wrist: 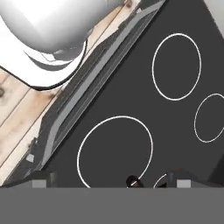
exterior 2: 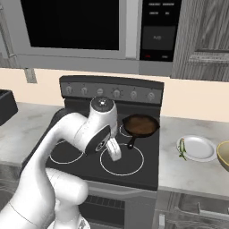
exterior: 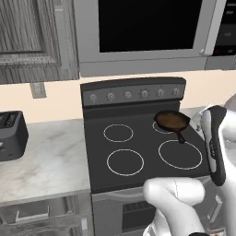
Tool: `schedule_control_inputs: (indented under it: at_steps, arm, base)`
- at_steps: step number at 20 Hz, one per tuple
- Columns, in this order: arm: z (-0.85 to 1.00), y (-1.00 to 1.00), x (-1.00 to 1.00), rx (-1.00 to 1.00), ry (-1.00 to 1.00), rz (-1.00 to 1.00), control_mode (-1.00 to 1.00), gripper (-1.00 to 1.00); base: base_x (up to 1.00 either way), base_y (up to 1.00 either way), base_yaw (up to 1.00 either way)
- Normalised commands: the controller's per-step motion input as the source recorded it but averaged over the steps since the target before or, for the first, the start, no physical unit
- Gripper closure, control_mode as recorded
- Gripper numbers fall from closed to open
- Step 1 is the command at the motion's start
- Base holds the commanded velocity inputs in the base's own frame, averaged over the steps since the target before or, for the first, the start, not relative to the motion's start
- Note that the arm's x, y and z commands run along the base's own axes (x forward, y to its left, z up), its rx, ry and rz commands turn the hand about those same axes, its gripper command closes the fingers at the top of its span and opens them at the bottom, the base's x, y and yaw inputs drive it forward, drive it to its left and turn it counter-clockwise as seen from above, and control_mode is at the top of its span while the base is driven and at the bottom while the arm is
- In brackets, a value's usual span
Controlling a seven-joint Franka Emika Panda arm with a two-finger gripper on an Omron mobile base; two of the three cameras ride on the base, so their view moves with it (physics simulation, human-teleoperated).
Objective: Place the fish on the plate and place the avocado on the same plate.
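From the left base view, the white arm (exterior: 216, 143) is rising at the lower right and blocking the stove's right edge; the bench beyond it is barely showing. A dark frying pan (exterior: 171, 120) is sitting on the rear right burner of the black stove (exterior: 138, 152), handle pointing toward the front. A dark toaster (exterior: 11, 133) is standing on the marble bench (exterior: 50, 161) at the left, cut off by the frame edge.

Turning to the right base view, the arm is bending over the stove's middle, covering part of the front burners. To the right of the stove, the plate (exterior 2: 197, 148) is lying on the bench, and the fish (exterior 2: 181, 148) is resting along its left rim, small and hard to resolve. A yellowish bowl (exterior 2: 223, 155) is being cut off at the right edge.

Looking through the hand view, the camera is facing down on the stovetop rings and the wooden floor (wrist: 17, 105) beyond the stove's front. The gripper (wrist: 105, 183) is standing with its fingers wide apart, holding nothing; the tips are barely poking up at the bottom.
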Motion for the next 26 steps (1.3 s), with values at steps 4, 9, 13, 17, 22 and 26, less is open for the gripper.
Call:
schedule_control_inputs:
  at_steps: [4, 9, 13, 17, 22, 26]
  arm:
    - [0.04, 1.0, 0.0, -0.33, 0.0, 0.5, -1.0, -1.0]
    - [0.02, 0.5, 0.0, -0.13, -0.08, 0.45, -1.0, -1.0]
    - [0.0, 0.24, 0.0, -0.06, -0.01, 0.36, -1.0, -1.0]
    - [0.0, 0.01, 0.0, -0.01, -0.03, 0.19, -1.0, -1.0]
    - [0.0, 0.0, -0.01, -0.01, -0.05, 0.03, -1.0, -1.0]
    - [0.0, 0.0, 0.0, 0.0, -0.01, 0.0, -1.0, -1.0]
  base:
    - [0.0, 0.0, 0.0]
    - [0.0, 0.0, 0.0]
    - [0.0, 0.0, 0.0]
    - [0.0, 0.0, 0.0]
    - [0.0, 0.0, 0.0]
    - [0.0, 0.0, 0.0]
